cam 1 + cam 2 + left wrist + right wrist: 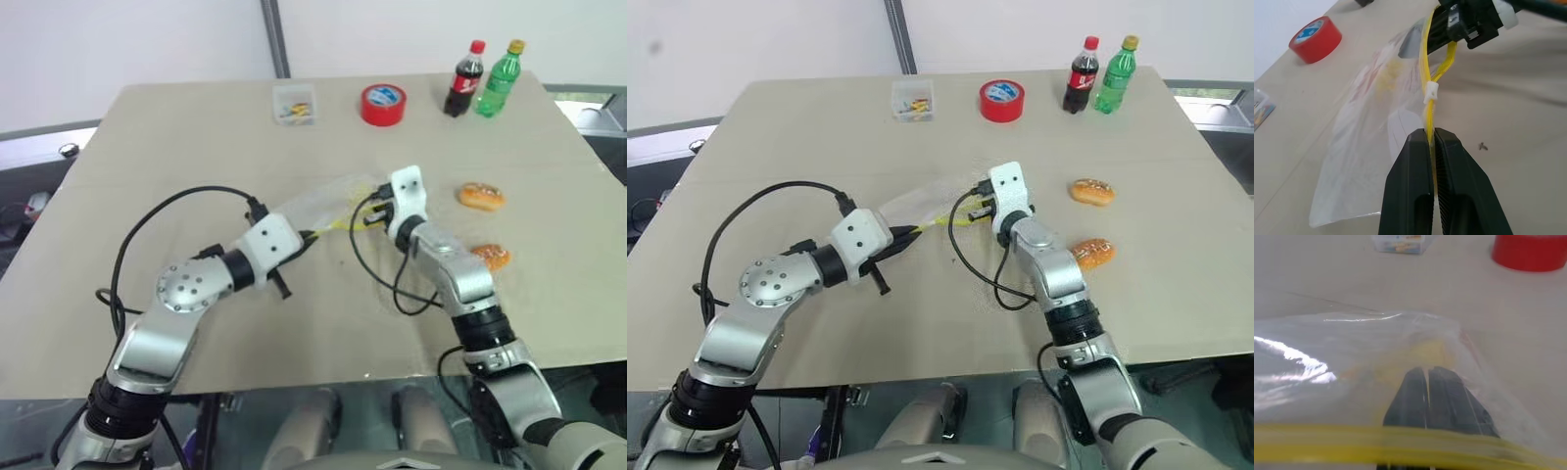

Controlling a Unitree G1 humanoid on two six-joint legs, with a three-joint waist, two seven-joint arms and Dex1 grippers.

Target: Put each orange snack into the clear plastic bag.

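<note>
The clear plastic bag (318, 206) lies at the table's middle, its yellow seal strip (1429, 105) stretched between my two grippers. My left gripper (1431, 134) is shut on that strip at one end of the mouth. Seen through the plastic, my right gripper (1426, 372) has its fingers pressed together and pushed into the bag's mouth, with the strip parted around them. Two orange snacks rest on the table to the right of my right arm, one farther back (481, 197) and one nearer (492, 257). Both are outside the bag.
Along the far edge stand a small clear box of coloured bits (295, 104), a red tape roll (383, 104), a cola bottle (465, 80) and a green bottle (500, 78). Black cables loop off both wrists onto the table (196, 147).
</note>
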